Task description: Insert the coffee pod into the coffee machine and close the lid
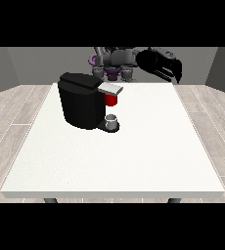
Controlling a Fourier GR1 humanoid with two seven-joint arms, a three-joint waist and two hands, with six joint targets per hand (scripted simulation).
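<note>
Looking first for the pod, we note a small grey thing (112,118) at the foot of the coffee machine (82,100), resting on its dark base plate below the spout; we cannot tell whether it is the pod or a cup. Above it sits a red thing at the machine (111,99), under a grey lid piece (110,88) that juts toward the view's right. The black machine stands on the white table (148,151), left of centre. One hand at the view's right (159,64) hangs raised above the table's far edge, well apart from the machine; its fingers curl downward and hold nothing. We see no second hand.
</note>
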